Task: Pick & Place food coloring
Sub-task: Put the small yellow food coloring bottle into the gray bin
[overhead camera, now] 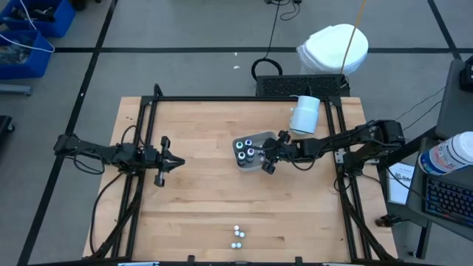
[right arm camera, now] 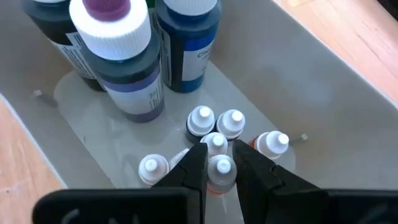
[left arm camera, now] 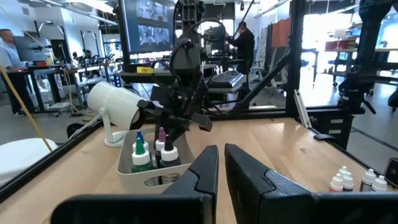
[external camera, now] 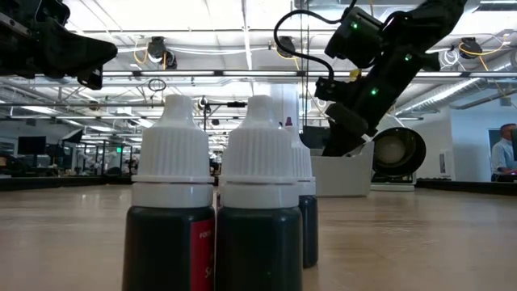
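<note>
- Five small bottles are seen at the lower centre of the high view, standing on the bare table; up close in the low view they show dark round bodies and white ribbed conical caps.
- Four larger bottles are counted in the grey tray at mid-frame of the high view; their tops are blue, green and purple with white rings.
- At least six small white-capped bottles are counted in the right wrist view, clustered on the tray's smooth floor.
- One right gripper is lowered into the tray, its dark fingers nearly closed around one small bottle; whether it is gripped firmly cannot be told.
- One left gripper is held above the table at the left of the high view, well apart from the tray, its fingers almost together with nothing between them.
- One white cylinder lies tilted, upper right of the tray.
- The table is of pale wood planks, framed by black rails.
</note>
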`<action>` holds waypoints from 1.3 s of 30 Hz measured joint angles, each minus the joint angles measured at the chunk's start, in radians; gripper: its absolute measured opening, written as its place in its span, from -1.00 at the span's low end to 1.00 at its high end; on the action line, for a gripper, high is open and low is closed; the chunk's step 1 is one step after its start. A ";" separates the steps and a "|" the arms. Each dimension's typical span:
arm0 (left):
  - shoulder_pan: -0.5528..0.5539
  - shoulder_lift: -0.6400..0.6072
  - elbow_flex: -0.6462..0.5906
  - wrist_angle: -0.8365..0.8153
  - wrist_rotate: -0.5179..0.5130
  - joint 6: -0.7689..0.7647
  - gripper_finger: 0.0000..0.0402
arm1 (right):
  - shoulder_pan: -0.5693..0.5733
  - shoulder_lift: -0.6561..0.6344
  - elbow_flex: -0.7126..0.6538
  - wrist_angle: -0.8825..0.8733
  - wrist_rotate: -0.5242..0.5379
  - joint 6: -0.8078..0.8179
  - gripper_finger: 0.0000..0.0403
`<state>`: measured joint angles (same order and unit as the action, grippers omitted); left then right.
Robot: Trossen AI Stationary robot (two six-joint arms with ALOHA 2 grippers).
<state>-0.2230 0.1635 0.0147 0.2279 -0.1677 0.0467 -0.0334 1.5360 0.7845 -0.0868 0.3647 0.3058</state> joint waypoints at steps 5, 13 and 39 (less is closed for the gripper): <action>0.000 0.000 0.000 0.000 0.000 -0.003 -0.81 | 0.000 -0.002 -0.018 0.016 0.017 0.042 -0.77; 0.000 0.000 0.000 0.000 0.000 -0.007 -0.81 | 0.000 -0.016 -0.036 0.006 0.027 0.071 -0.24; 0.000 0.000 0.000 -0.023 0.001 -0.042 -0.81 | 0.366 -0.909 -0.210 -0.161 -0.082 -0.021 -0.94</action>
<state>-0.2231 0.1635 0.0147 0.2054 -0.1669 0.0048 0.3323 0.6268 0.5747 -0.2483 0.2828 0.2846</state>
